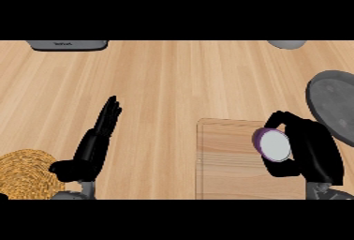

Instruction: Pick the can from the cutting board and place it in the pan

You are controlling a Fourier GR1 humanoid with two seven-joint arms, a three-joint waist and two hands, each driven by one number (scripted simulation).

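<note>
Sitting near the right edge of the cutting board (232,161), the can (273,145) had the right hand (314,150) curled round it, fingers and thumb wrapped on its sides. Its white top faced up. The pan (332,101) lay just past the board, by the counter's (173,79) right edge. The left hand (93,145) rested open, fingers straight, beside a woven mat (24,173) at the lower left corner.

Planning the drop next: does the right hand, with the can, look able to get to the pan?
Probably yes. The right hand, curled round the can over the cutting board, sits just beside the pan, and nothing shows between them.
</note>
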